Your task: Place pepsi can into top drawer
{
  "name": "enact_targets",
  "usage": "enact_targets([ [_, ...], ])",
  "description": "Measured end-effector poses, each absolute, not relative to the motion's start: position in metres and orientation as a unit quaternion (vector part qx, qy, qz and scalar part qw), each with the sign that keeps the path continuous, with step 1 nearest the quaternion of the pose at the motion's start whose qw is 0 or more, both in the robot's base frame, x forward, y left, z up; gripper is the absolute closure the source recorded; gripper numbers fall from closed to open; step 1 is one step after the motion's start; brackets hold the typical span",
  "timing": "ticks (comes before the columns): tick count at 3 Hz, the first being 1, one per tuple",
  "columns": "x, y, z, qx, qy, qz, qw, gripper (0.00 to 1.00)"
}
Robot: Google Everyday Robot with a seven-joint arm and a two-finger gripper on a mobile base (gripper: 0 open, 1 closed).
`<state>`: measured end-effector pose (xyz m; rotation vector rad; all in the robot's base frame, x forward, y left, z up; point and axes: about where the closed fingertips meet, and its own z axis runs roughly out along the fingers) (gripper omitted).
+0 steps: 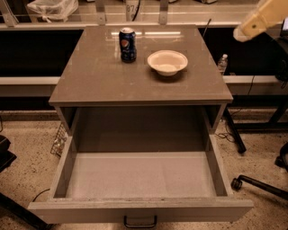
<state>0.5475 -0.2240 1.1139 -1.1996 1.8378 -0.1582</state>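
On my feed the gripper (pixel 253 23) sits in the top right corner, high above the floor and off to the right of the table (pixel 108 83). It is well apart from everything on the table. It shows only as a pale, cream-coloured blur cut off by the frame edge, and I cannot tell whether its jaws are open or closed.

The can (pixel 128 44) stands upright at the back of the table, a little left of centre. A white bowl (pixel 167 62) sits just to its right, near the can but not touching it. The bowl lies roughly between the can and the gripper's side.

The drawer (pixel 90 210) is pulled fully out towards me below the table top, and nothing lies in it. Its dark handle (pixel 140 222) is just above the bottom edge.

Behind the table a clear plastic bag (pixel 51 8) sits on a far ledge, partly out of frame. A small water bottle (pixel 222 64) stands beyond the table's right edge, with its lower part hidden. On the left, a wire mesh item (pixel 58 140) leans by the drawer's side, though I cannot make out what it is. A chair caster (pixel 236 183) rests on the floor (pixel 27 157) at the right.

The table top is smooth, grey-brown and glossy, and it reflects the strip lights. The drawer has a matte pale grey floor with low, straight walls. The can is a dark blue cylinder with a round logo and a silver top. The bowl is shallow and round, and the floor is speckled.
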Motion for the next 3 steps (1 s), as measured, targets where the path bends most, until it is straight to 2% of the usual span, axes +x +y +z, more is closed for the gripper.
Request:
enact_targets([
  [2,0.593,-0.185,1.079,-0.398,0.717,0.065,0.569,0.0],
  [3,0.603,-0.168,1.082,-0.337,0.687,0.103,0.636,0.0],
])
